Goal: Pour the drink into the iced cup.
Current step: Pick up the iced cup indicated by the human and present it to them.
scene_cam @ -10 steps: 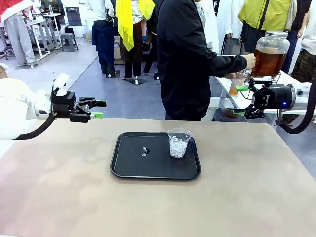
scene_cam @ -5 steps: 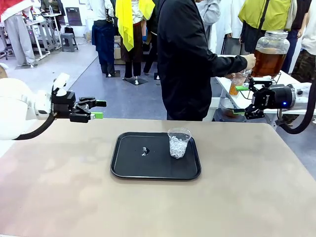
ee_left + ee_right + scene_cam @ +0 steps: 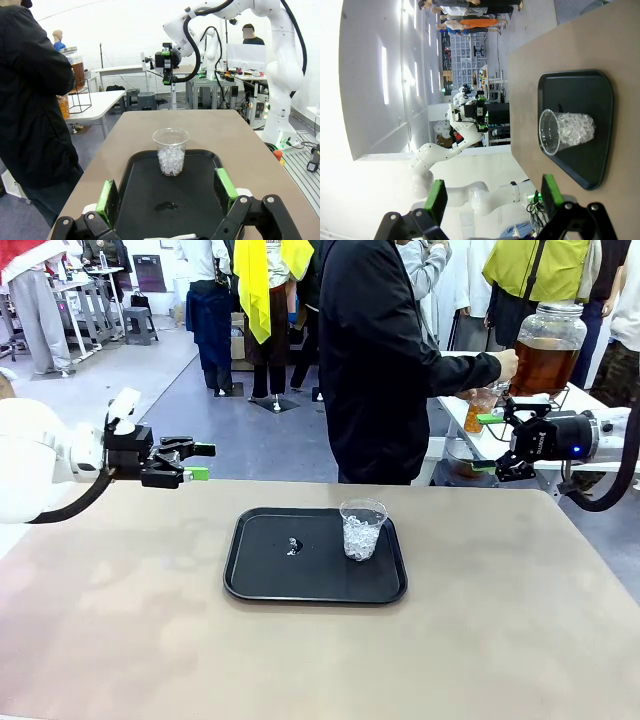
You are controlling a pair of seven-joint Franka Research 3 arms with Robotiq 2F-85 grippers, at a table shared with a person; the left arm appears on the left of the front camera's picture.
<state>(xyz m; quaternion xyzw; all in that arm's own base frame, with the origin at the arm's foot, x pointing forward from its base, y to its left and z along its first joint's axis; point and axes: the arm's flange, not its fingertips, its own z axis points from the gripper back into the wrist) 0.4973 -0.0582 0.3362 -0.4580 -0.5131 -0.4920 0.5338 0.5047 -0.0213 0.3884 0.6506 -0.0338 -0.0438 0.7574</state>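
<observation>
Bench (image 3: 500, 640). Past its 12 o'clock edge, person (image 3: 370, 360). At centre, black tray (image 3: 260, 580). Off-bench at 2 o'clock, jar (image 3: 560, 315) of amber drink (image 3: 543, 368), person's hand (image 3: 507, 363) beside it. On tray, iced cup (image 3: 361, 530). Left jaws at 10, right jaws at 2: level, spread wide, empty.

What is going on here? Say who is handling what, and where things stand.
A person in black stands at a side table with a hand at the dispenser jar of amber drink; a small cup holding some is just below. The iced cup stands upright on the black tray mid-table, no drink in it yet. The left gripper and right gripper hang open at either side, holding nothing.
</observation>
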